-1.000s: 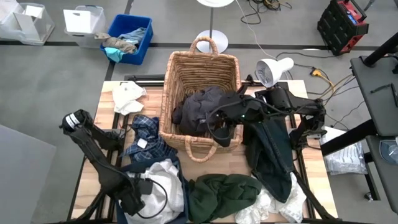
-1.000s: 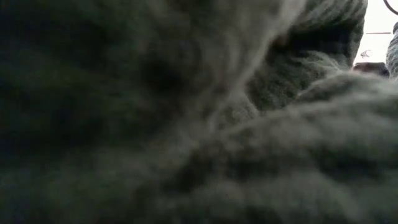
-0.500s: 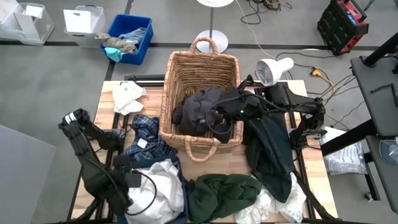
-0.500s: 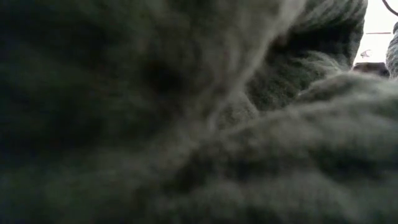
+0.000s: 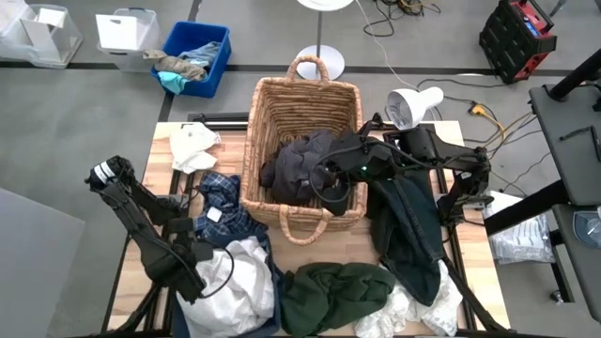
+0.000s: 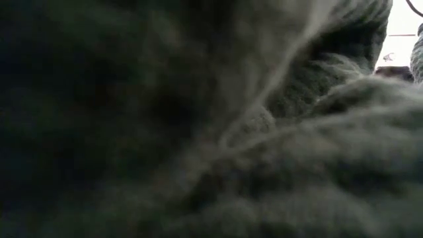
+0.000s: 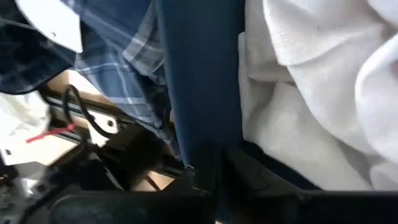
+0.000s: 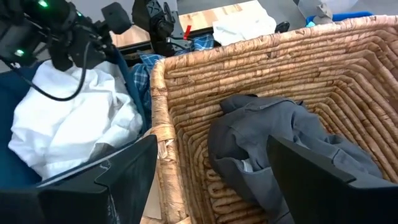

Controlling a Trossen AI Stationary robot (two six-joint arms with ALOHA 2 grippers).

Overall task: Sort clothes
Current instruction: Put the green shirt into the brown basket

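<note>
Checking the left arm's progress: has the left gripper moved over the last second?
Yes. The left gripper has drawn back up the picture over the white garment, toward the plaid shirt.

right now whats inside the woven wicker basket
A crumpled charcoal garment lies inside the woven wicker basket, toward its near end; the far end shows bare weave. The open right gripper hovers over it. Whatever lies beneath the garment is covered.

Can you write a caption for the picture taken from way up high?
Right end effector open over charcoal garment in wicker basket; left end effector at white garment.
</note>
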